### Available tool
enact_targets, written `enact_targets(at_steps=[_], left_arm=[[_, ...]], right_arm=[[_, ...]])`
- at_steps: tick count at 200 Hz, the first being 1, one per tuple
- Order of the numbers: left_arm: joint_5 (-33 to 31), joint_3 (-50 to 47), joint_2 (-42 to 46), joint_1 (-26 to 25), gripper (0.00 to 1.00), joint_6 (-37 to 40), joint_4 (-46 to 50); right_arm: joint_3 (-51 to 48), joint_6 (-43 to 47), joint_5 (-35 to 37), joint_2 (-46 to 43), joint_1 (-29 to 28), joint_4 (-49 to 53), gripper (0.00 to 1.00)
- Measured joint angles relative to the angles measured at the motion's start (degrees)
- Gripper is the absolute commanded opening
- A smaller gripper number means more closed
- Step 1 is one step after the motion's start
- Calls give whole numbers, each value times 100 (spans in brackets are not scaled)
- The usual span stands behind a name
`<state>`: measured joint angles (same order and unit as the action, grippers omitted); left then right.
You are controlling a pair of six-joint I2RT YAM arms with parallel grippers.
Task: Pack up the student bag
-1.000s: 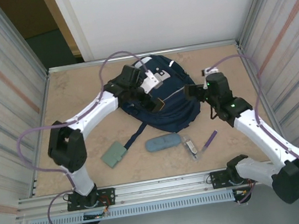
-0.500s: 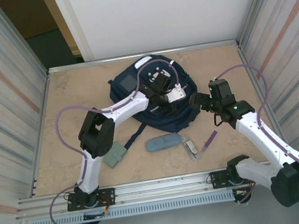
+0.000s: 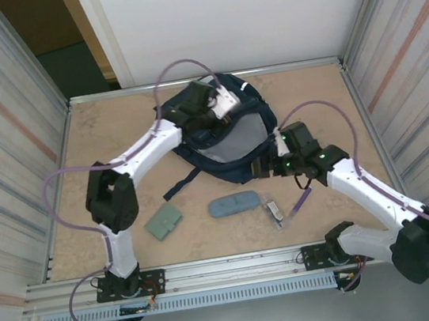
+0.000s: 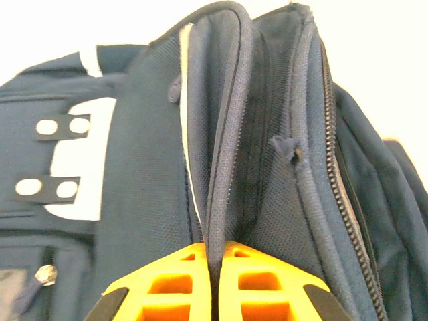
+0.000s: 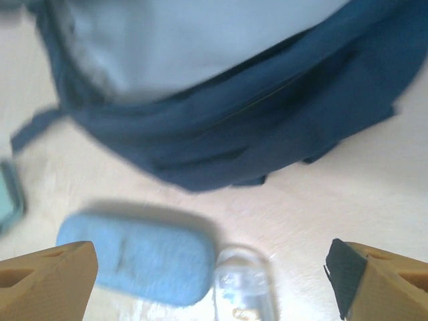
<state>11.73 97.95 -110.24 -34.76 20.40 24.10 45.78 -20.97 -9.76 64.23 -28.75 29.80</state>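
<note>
Rim of student bag (image 3: 228,146) pinched by left gripper (image 4: 214,271); right gripper (image 5: 210,264) gaping just beside it.

The top external camera looked steeply down from above and behind the arm bases, far enough off to take in the whole beige stone-patterned table (image 3: 113,119) and the large navy-blue fabric backpack (image 3: 236,169) on it. The left wrist camera sat very close against that backpack, facing along its own orange fingers (image 4: 174,284) at the zipped fabric edges. The right wrist camera looked down from low over the table between its tan fingers (image 5: 47,277), sharing with the overhead view the backpack's lower edge, the blue-grey oval case (image 5: 137,257) and a clear plastic packet (image 5: 244,287).
</note>
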Motion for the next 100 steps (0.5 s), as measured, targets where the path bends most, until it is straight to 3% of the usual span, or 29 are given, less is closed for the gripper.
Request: enact_targets(at_steps=[21, 55, 100], left_arm=[[533, 28, 221, 492, 0, -146, -39], [1132, 28, 258, 944, 0, -229, 11], [1644, 26, 258, 1019, 0, -87, 111]], right_arm=[[138, 697, -299, 531, -693, 85, 100], [518, 2339, -439, 1427, -1690, 363, 99], [944, 4041, -28, 2520, -1934, 610, 99]])
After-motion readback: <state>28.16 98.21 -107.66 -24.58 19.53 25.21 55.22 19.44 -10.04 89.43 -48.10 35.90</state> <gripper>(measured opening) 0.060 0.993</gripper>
